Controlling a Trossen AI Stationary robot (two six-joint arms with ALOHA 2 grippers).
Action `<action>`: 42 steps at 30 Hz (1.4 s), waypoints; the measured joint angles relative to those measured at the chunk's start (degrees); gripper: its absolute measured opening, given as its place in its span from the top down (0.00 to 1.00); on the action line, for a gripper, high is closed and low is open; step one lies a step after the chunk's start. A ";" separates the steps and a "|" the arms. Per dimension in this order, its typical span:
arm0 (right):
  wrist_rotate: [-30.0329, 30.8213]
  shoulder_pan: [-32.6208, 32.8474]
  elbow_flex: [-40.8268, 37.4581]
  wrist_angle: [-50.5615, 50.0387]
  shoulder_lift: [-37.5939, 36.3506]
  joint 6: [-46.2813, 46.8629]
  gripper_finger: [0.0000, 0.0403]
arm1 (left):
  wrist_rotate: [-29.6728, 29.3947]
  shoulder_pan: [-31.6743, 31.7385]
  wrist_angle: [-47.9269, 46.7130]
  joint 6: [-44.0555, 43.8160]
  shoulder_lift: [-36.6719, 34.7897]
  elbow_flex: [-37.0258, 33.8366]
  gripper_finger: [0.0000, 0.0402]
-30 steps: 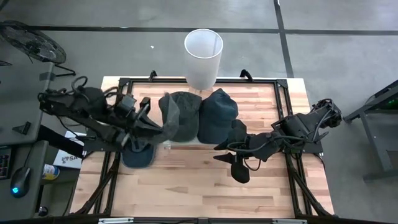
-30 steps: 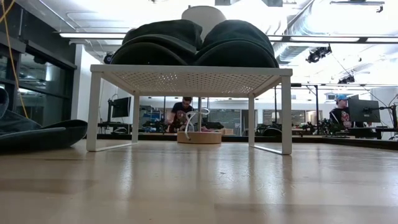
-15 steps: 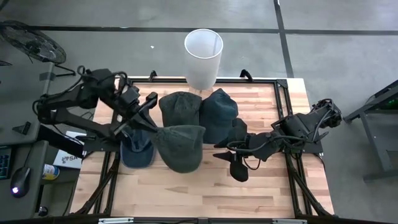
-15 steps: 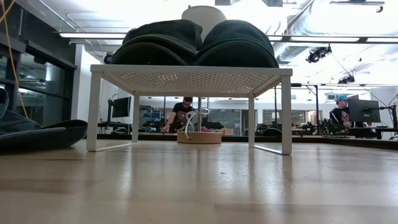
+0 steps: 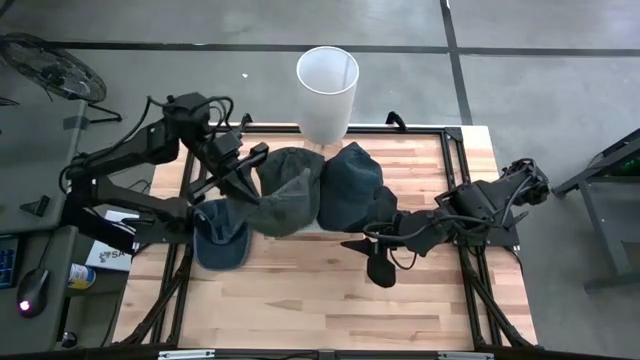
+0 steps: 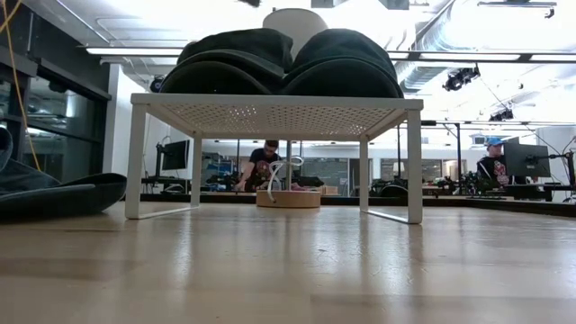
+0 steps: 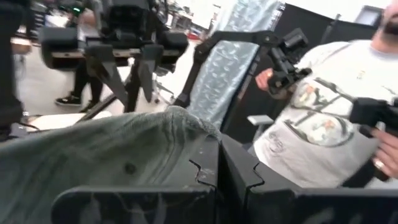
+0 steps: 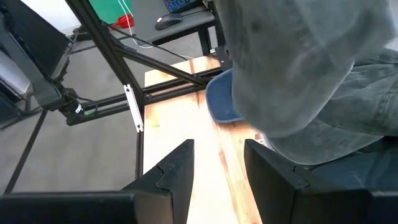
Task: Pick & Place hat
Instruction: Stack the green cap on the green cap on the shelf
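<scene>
Wooden bench with a white rack and caps

The bench (image 5: 300, 290) has a light plank top set in a dark frame, and most of its near half is bare wood. A white perforated rack (image 6: 274, 115) stands on four legs toward the far side; two dark caps rest on its top, a grey-green one (image 6: 236, 61) and a navy one (image 6: 346, 65), touching each other. A blue cap (image 5: 220, 240) lies flat on the planks just beside the rack, near the bench's left edge. A white cylindrical bin (image 5: 327, 92) stands at the far edge.
</scene>
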 joint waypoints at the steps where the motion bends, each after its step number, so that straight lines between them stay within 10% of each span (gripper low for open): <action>1: 0.04 -0.05 0.00 0.00 0.00 0.09 0.67 | 1.17 0.31 0.03 0.42 0.39 0.00 1.00; 42: 2.21 -0.40 0.00 -0.04 0.00 1.73 0.67 | 19.26 14.87 1.37 9.87 6.96 0.02 1.00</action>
